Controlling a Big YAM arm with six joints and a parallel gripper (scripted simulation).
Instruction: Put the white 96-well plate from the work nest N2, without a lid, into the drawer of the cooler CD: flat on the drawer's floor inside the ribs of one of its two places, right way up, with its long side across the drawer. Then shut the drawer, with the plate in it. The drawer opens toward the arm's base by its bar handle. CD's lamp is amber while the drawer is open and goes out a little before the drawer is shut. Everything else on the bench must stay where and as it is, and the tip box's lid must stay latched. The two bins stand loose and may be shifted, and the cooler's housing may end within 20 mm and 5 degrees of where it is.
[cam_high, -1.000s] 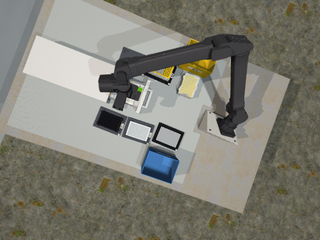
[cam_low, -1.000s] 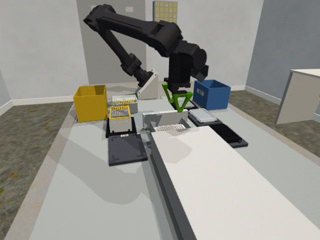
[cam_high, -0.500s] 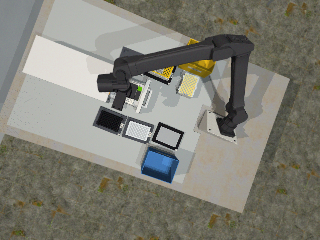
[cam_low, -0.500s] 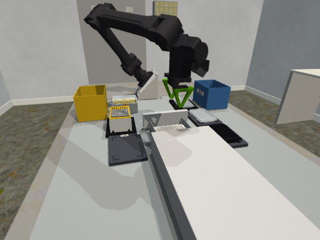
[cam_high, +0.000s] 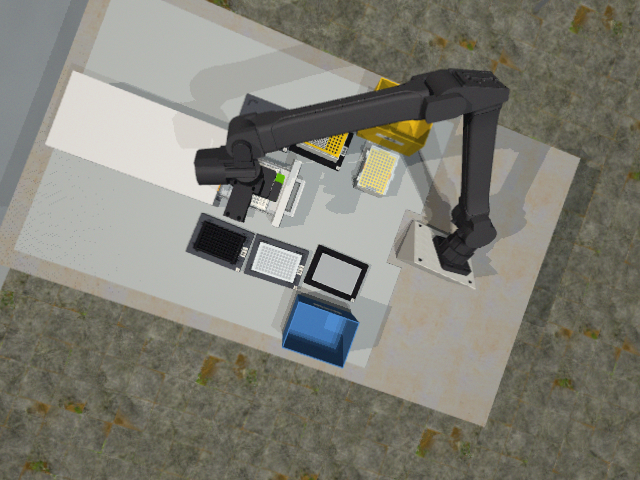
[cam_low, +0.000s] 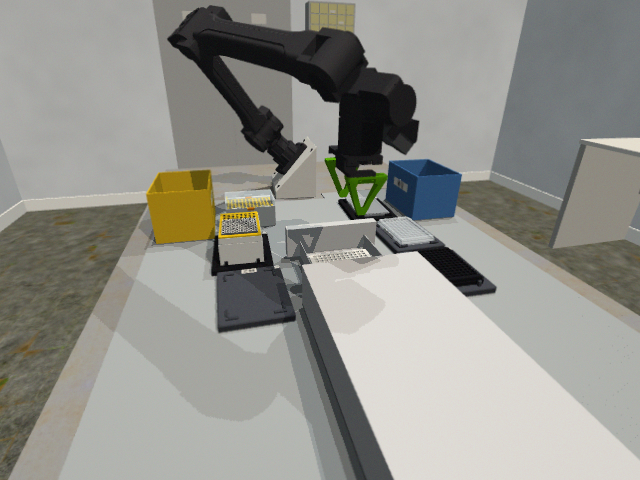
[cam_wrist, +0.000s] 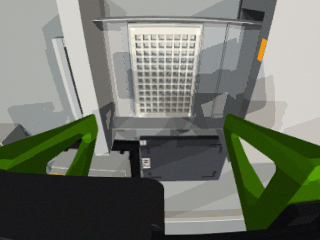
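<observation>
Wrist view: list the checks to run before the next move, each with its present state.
1. White 96-well plate lies in the cooler's open drawer, wells up, long side across: ok.
2. Plate seated flat inside the ribs of its place: cannot tell.
3. Green-fingered gripper open and holding nothing: ok.
4. Gripper apart from the plate, hovering above it: ok.
5. White bar handle on the drawer's front free to push: ok.
6. Drawer shut and amber lamp out: not ok; the drawer is open and the lamp is lit.
</observation>
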